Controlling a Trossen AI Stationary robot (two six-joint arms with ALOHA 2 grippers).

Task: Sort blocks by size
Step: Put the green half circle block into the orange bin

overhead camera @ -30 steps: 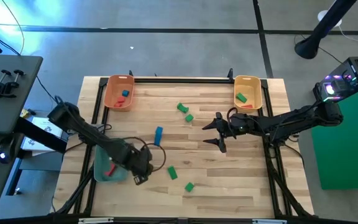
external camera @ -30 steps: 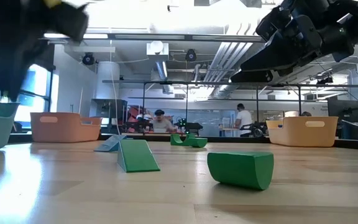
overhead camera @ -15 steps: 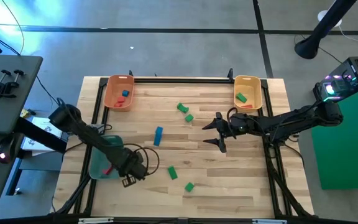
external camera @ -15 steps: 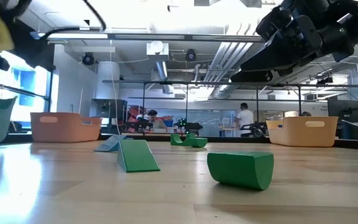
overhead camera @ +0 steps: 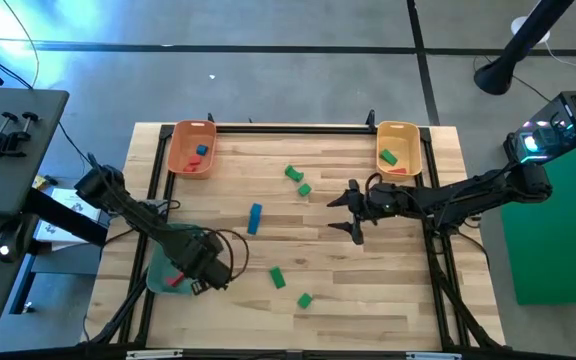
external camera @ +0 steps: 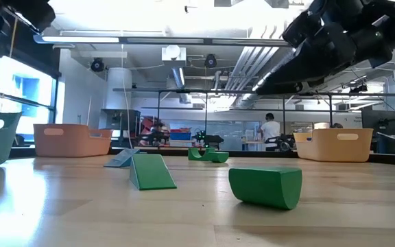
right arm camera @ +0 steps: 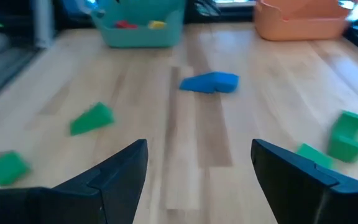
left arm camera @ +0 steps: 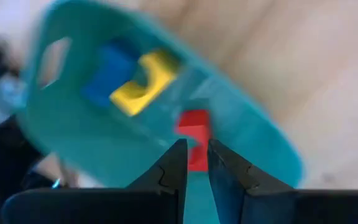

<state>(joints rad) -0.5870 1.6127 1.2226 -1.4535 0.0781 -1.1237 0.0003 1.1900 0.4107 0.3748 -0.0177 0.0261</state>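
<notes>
The left gripper (overhead camera: 201,284), fingers nearly together and empty, hovers above the teal tray (overhead camera: 158,275) at the table's (overhead camera: 368,300) near-left edge — a red block (left arm camera: 194,127) lies inside. The right gripper (overhead camera: 345,212) waits wide open mid-table. Likely next: the blue block (overhead camera: 255,217) or the green blocks (overhead camera: 277,277) — open board surrounds them.

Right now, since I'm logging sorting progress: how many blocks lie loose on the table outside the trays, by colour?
Green blocks: 4
Blue block: 1
Total: 5
</notes>
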